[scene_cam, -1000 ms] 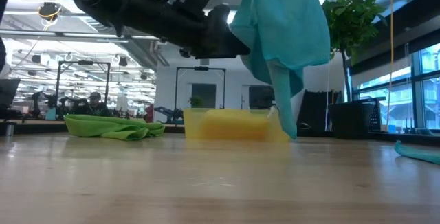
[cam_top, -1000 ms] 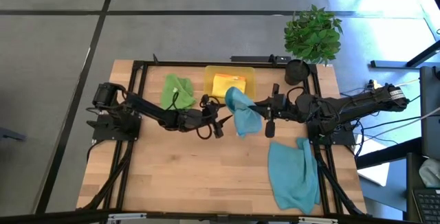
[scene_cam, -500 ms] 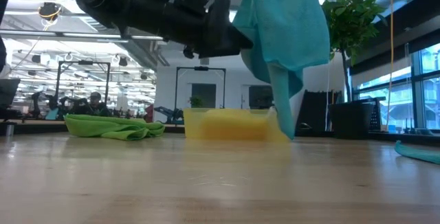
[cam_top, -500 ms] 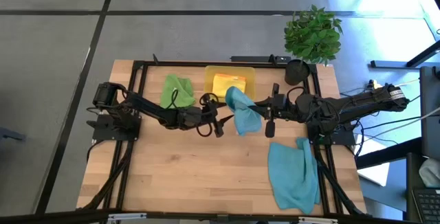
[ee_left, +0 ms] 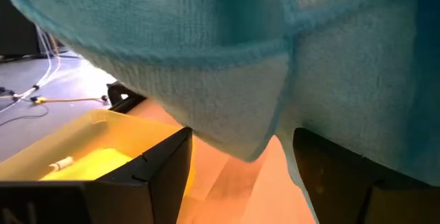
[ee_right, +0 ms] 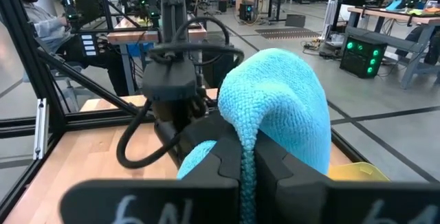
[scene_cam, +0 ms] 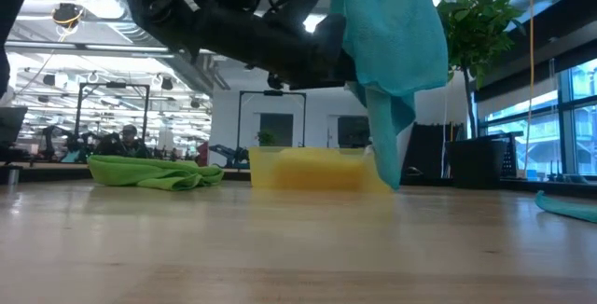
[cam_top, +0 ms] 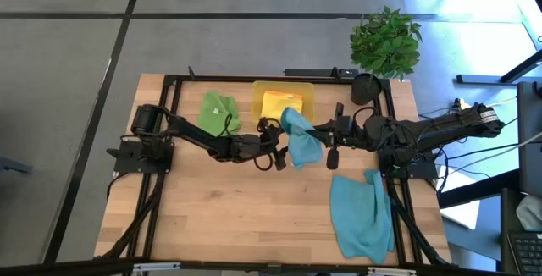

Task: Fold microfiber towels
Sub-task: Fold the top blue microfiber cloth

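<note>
Centre of the high view: the right gripper, jaws clamped on the soft teal-blue microfiber towel, hangs it clear of the wooden surface so its loose edge faces the left gripper, jaws spread beside it, apparently to take a corner

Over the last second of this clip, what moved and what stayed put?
The left gripper, jaws open, has advanced toward the hanging teal towel and now reaches its edge; nothing is gripped by it yet. The right gripper stays shut on that towel, holding it above the table. The green towel, the yellow tray and the second teal towel have not moved.
</note>
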